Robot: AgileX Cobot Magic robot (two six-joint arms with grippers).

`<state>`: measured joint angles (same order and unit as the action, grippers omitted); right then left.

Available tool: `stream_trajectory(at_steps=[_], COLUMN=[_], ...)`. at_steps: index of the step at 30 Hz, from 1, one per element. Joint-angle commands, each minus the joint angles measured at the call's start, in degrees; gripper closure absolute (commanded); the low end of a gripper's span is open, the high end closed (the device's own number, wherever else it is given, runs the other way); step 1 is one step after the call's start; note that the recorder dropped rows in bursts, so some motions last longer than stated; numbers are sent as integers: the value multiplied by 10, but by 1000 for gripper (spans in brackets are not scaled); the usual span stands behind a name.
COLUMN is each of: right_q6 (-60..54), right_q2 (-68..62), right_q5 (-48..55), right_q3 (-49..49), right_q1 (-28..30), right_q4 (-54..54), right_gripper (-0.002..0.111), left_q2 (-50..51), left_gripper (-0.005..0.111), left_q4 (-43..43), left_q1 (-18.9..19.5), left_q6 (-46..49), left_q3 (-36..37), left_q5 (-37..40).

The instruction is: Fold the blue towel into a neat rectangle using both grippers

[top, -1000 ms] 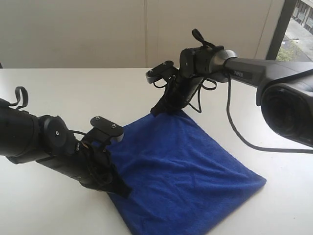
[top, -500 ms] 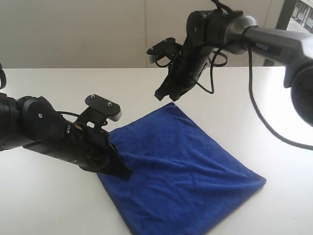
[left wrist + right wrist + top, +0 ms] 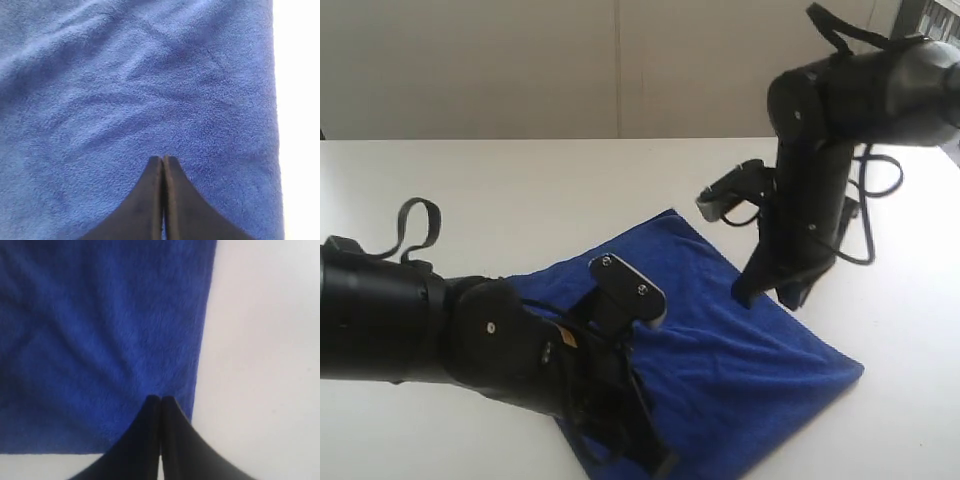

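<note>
The blue towel (image 3: 740, 370) lies flat on the white table as a folded, diamond-set sheet with soft creases. My left gripper (image 3: 655, 462) reaches over its near left part, and the arm hides that corner. In the left wrist view the left gripper (image 3: 163, 159) is shut and empty, above the towel (image 3: 150, 75). My right gripper (image 3: 765, 293) points down at the towel's right edge. In the right wrist view the right gripper (image 3: 160, 399) is shut with nothing in it, over the towel (image 3: 100, 330) beside its edge.
The white table (image 3: 470, 190) extends around the towel on all sides. A pale wall (image 3: 520, 60) stands behind it. Black cables (image 3: 865, 215) hang from the right arm.
The right gripper has swung from above the towel's far corner across to its right edge. The left arm has moved nearer and rightward over the towel. Both stayed shut.
</note>
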<state>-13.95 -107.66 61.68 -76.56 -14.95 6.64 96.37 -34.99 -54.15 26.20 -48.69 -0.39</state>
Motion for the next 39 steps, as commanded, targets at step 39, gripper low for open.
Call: stream_trajectory(at_steps=[39], right_q6=[37], right_q2=[144], right_q5=[-169], right_q3=[200], right_q1=[0], right_q4=[-75], right_gripper=[108], left_q2=[6], left_gripper=[107], left_q4=[298], left_q1=[83], left_q6=[-144], left_q3=[29], left_q5=[307])
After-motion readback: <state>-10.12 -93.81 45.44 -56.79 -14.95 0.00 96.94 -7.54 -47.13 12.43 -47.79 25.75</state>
